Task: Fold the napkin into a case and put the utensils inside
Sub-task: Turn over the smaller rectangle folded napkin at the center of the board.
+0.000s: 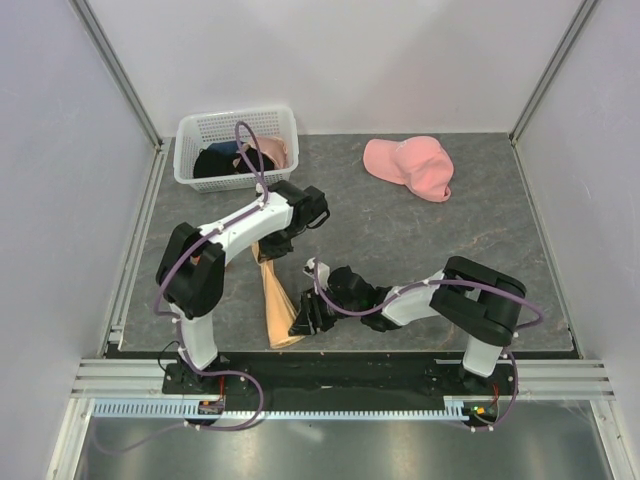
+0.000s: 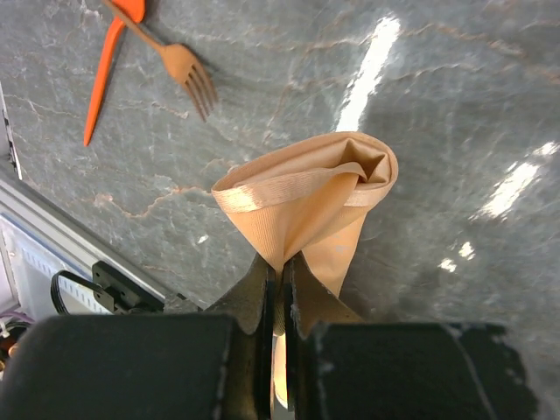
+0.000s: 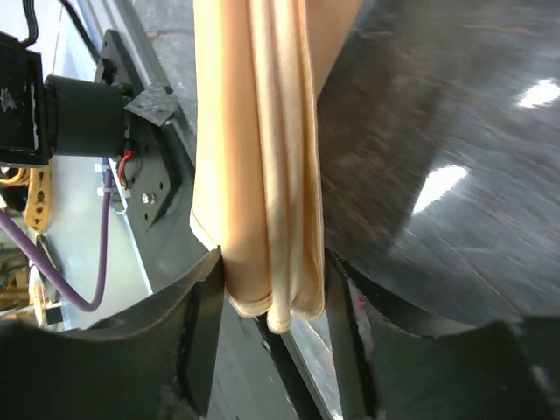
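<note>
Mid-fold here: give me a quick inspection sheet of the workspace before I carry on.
Surface: dark marbled table, glare patches, no spills seen.
Job's things: napkin bunched into a strip, stretched between the arms; fork and orange utensil lie on the table, outside it.
Clutter: white basket of clothes, pink cap, both far back.
Grippers: left claw shut on napkin; right claw straddles it, grip unclear.
Cables: purple cables along both arms, no snag seen.
Surroundings: white walls, metal frame.
</note>
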Motion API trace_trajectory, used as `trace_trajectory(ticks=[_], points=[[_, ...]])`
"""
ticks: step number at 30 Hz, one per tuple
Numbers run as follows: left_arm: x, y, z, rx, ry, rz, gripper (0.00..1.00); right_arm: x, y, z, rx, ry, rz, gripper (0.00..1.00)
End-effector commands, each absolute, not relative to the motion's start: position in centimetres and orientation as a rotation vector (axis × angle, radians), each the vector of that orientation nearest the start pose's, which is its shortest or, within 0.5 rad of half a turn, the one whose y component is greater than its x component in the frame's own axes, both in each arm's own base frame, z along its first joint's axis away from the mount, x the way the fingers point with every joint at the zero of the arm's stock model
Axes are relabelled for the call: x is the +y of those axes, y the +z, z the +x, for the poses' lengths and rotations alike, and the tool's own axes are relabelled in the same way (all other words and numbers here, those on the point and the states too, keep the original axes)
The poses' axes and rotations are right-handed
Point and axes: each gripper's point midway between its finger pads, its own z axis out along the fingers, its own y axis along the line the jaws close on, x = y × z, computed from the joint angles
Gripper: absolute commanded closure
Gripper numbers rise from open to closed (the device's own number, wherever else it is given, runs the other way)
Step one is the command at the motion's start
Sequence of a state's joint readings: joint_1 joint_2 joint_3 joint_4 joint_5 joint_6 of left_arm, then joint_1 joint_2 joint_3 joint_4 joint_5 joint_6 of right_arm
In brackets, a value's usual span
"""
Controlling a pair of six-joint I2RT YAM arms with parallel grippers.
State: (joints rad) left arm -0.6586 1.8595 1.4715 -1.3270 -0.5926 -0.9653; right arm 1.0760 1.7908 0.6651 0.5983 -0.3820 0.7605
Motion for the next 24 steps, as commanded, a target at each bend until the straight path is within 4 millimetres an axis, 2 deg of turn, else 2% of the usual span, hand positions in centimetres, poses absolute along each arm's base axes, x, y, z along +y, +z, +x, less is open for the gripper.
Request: trace_trajectory(ticks=[1, 4, 11, 14, 15, 18, 20, 23, 24], points=[[-12.2, 10.0, 27.7, 2.656, 0.830, -0.357, 0.98, 39.2, 4.1, 12.3, 2.314, 1.356, -0.662, 0.41], [-12.7, 8.9, 27.6, 2.677, 0.860, -0.344, 0.98, 39.1, 3.9, 12.2, 2.299, 1.385, -0.668, 0.34], [-13.4, 8.9, 27.7, 2.683, 0.849, -0.352, 0.98, 39.6, 3.6, 12.3, 2.303, 1.394, -0.669, 0.37], [-14.1, 8.6, 28.2, 2.697, 0.846, -0.333, 0.98, 39.6, 3.3, 12.6, 2.319, 1.377, -0.646, 0.54], [-14.3, 8.5, 28.3, 2.705, 0.848, -0.316, 0.98, 39.4, 3.1, 12.6, 2.327, 1.365, -0.643, 0.67], [-14.6, 8.1, 28.8, 2.725, 0.877, -0.276, 0.98, 38.6, 2.2, 12.8, 2.361, 1.310, -0.599, 0.86], [-14.7, 7.8, 29.0, 2.734, 0.905, -0.250, 0.96, 37.7, 1.6, 12.9, 2.387, 1.276, -0.569, 0.93], [-15.1, 7.7, 29.3, 2.740, 0.919, -0.225, 0.86, 36.8, 1.2, 13.2, 2.404, 1.227, -0.531, 0.99], [-15.3, 7.7, 29.3, 2.743, 0.909, -0.218, 0.78, 36.6, 1.2, 13.3, 2.399, 1.221, -0.525, 1.00]])
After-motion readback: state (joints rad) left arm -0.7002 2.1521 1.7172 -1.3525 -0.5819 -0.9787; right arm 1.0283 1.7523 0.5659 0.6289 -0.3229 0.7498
